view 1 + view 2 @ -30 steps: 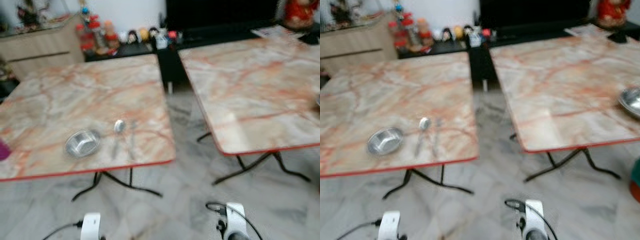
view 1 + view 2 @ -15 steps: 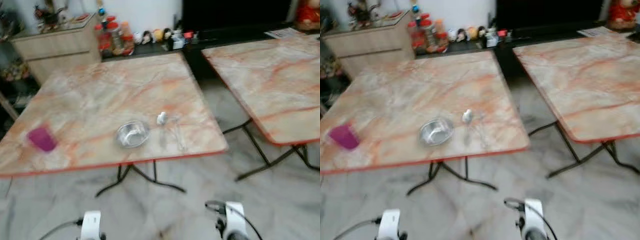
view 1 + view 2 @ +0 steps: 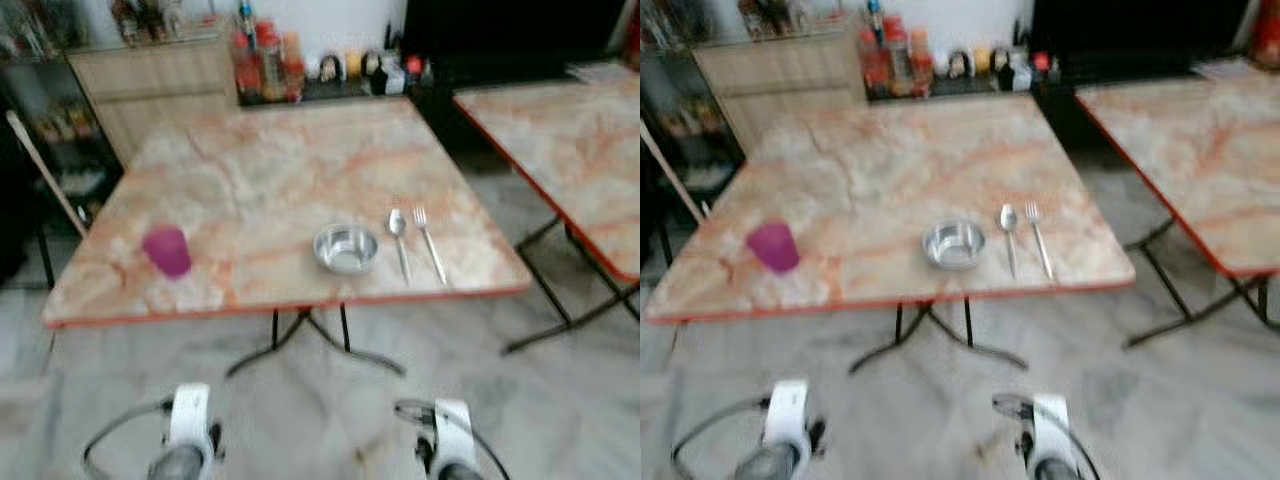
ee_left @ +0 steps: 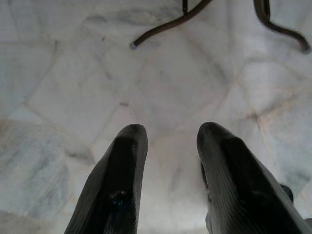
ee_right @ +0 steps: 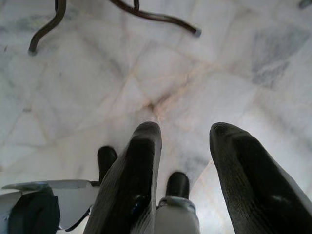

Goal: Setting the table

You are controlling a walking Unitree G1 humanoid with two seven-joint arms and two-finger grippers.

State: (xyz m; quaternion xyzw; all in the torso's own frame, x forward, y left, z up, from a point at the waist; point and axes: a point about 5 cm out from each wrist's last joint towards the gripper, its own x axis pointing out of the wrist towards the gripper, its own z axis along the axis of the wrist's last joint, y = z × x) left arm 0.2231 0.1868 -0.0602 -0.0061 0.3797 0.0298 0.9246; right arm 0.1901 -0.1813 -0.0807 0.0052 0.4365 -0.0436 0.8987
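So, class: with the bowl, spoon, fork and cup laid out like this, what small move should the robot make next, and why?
Probably step toward the table: both claws hang open over the floor, short of the purple cup, which sits apart from the bowl, spoon and fork.

Camera swung left; purple cup (image 3: 167,250) now visible.

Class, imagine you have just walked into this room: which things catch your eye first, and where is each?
A purple cup stands out near the left edge of the marble-patterned table. Near the front edge sits a small steel bowl, with a spoon and fork lying side by side to its right.
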